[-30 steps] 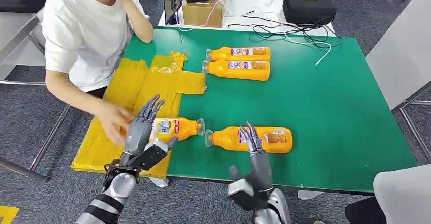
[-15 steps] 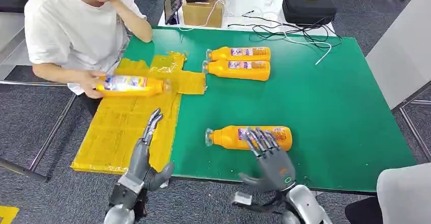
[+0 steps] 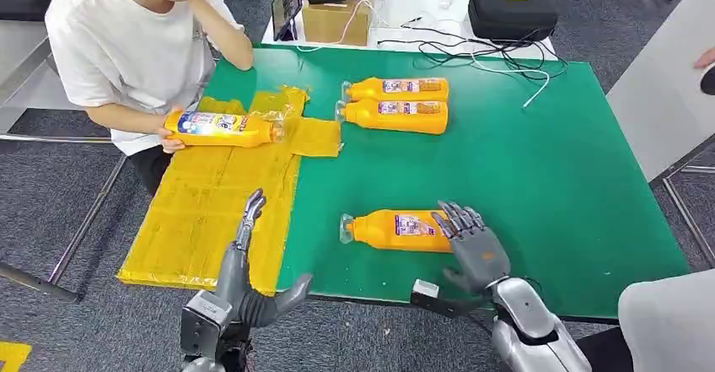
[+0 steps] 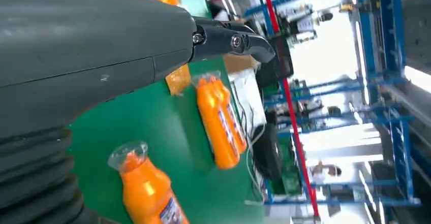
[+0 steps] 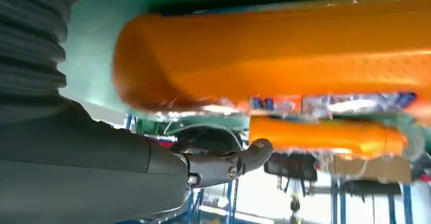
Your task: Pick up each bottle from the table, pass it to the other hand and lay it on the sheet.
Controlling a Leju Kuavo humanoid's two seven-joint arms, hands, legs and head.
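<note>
Fingers [image 3: 459,218] of the right hand [image 3: 475,245] are spread and held above the base end of the near bottle [image 3: 396,229], not yet touching it — no grip yet. That bottle lies on its side on the green table [image 3: 540,169], cap pointing toward the yellow sheet [image 3: 202,212], just off the sheet's edge. Over by that same edge, the left hand [image 3: 244,279] waits with fingers straight and thumb out, holding nothing. Beyond the near bottle, well apart, two more bottles [image 3: 396,102] lie side by side. A person [image 3: 126,43] at the sheet's far side holds another bottle [image 3: 221,127] over it.

Now the risk: with the hand this far toward the base, the round body could roll or skid away as the fingers close. A base-end grasp could also let the cap end droop, making the pass to the left hand awkward.
</note>
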